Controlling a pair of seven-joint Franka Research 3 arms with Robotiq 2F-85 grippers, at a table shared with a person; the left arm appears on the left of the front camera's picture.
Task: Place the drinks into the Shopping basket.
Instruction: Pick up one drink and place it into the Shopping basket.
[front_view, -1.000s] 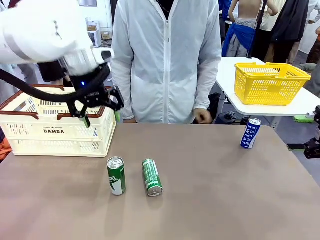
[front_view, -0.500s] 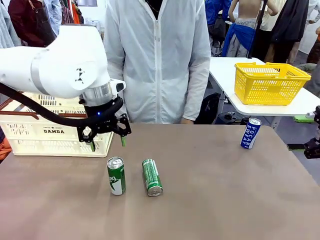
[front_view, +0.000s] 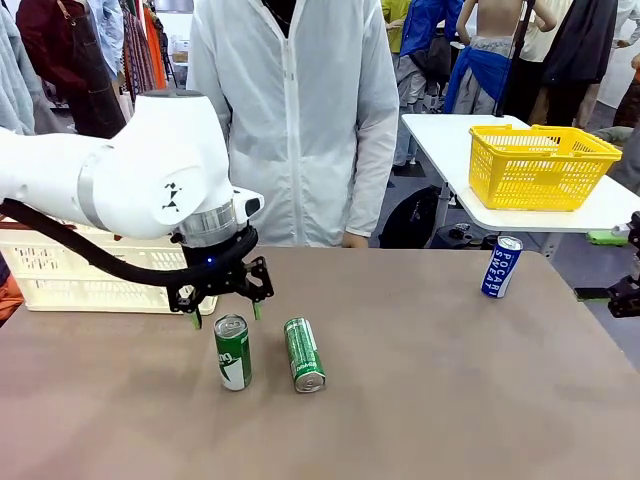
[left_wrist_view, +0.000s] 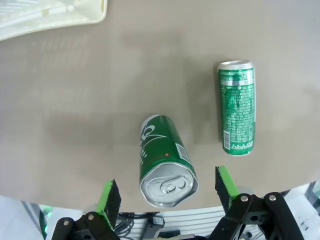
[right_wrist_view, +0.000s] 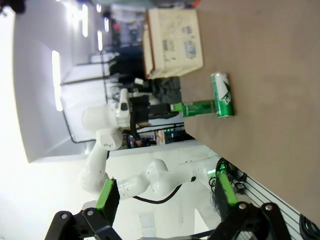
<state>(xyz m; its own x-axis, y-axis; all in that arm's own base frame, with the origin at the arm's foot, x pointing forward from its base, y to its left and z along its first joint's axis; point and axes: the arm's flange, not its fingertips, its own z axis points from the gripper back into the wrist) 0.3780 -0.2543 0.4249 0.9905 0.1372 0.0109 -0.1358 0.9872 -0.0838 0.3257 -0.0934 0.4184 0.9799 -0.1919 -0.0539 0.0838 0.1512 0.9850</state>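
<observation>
Pick-up step: my left jaws hang released and empty over the upright slim green metal can (front_view: 232, 352) on the brown worktop (front_view: 430, 390), near the cream slotted plastic basket (front_view: 40, 270). Next I should descend squarely, then clench.

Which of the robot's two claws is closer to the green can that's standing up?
Left. The left gripper hangs open just above the standing green can, jaws spread over its top. The right gripper, also open, sits far off beyond the table's right edge.
</observation>
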